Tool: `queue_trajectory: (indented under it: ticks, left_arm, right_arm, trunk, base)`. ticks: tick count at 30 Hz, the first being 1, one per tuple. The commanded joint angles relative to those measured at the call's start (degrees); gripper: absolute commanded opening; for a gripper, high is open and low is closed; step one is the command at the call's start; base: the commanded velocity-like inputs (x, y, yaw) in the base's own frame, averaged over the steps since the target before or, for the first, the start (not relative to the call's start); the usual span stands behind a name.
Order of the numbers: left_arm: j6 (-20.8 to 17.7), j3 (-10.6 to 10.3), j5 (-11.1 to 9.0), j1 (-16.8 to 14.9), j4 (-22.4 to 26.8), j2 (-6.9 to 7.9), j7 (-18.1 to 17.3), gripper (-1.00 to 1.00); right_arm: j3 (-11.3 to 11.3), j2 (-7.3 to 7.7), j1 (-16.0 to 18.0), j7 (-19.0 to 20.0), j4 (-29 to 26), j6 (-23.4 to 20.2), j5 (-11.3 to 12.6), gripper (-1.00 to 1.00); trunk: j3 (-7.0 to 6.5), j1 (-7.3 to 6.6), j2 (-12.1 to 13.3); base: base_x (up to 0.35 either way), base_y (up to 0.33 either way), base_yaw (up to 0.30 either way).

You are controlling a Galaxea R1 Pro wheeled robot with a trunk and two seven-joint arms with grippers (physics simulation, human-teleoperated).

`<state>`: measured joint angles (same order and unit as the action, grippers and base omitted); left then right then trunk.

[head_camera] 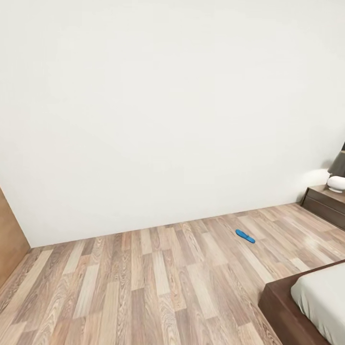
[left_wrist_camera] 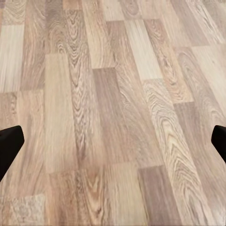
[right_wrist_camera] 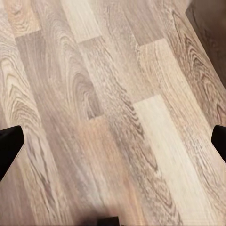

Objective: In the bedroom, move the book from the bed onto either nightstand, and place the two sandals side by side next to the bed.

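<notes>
One bright blue sandal (head_camera: 245,235) lies flat on the wood-plank floor (head_camera: 143,282), a short way out from the white wall and well beyond the bed corner. The bed (head_camera: 311,302) shows at the lower right as a dark brown frame corner with pale mattress. The book is out of view; the nightstand is at the far right. In the left wrist view my left gripper (left_wrist_camera: 113,146) is open over bare planks, its black fingertips (left_wrist_camera: 9,146) far apart. My right gripper (right_wrist_camera: 113,146) is open too, with nothing between its fingertips (right_wrist_camera: 9,146).
A low dark-brown cabinet (head_camera: 326,203) stands against the wall at the far right, with a white rounded object (head_camera: 337,183) on top. A brown wooden panel (head_camera: 9,239) runs along the left edge. Open floor stretches between me and the wall (head_camera: 158,105).
</notes>
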<state>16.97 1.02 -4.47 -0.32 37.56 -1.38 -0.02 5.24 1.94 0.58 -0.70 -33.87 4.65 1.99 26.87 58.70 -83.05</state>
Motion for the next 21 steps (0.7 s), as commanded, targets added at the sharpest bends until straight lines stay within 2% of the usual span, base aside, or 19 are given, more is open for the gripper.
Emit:
queue_trajectory:
  ticks: [1,21]
  left_arm:
    - [0.14,0.03,-0.45,-0.03,-0.03,-0.02,-0.06,1.00]
    - [0.17,0.03,-0.45,-0.03,-0.11,-0.02,-0.06,1.00]
  right_arm:
    - [-0.04,0.00,0.03,-0.10,0.03,0.19,0.21,1.00]
    - [0.03,-0.01,0.03,-0.18,0.03,0.19,0.21,1.00]
  trunk:
    - [0.06,0.03,-0.03]
    - [0.06,0.03,-0.03]
  base:
    - [0.333,0.055,0.000]
    - [0.333,0.076,0.000]
